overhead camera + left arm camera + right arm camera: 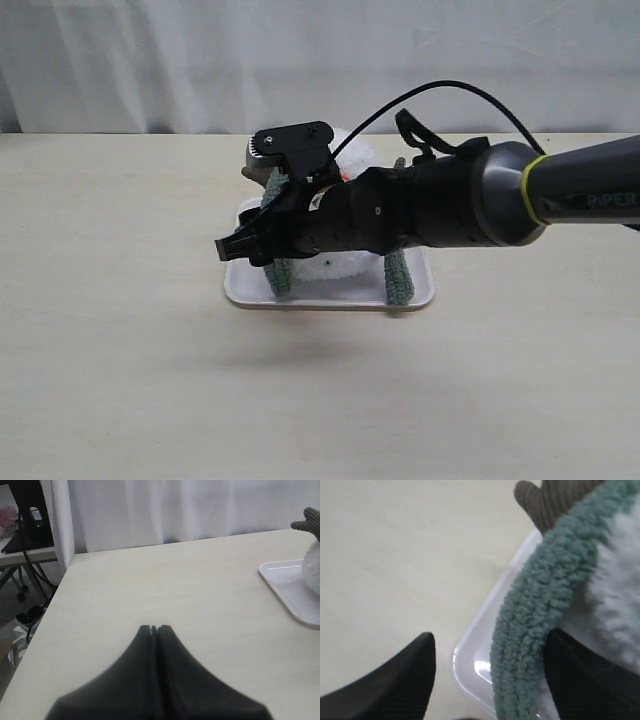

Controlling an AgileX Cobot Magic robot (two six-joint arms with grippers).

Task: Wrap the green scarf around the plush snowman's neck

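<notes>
**Pale table (120, 380): centring the strand before closing**

Left gripper (154, 628) is sitting fingers-together, well apart from tray (290, 595); right gripper (490, 640) is straddling green scarf (540, 595) with jaws apart; scarf is draping over plush snowman (620, 585) on tray; advising: pinch knit only, avoiding fur.

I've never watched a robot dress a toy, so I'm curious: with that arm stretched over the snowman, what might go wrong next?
The right gripper stands open astride the green scarf, with the plush snowman right against that strand; closing could pinch white fur too. Pulling the strand might then tip the snowman or drag it off the white tray. The right arm hangs low over the toy and could nudge it.
</notes>
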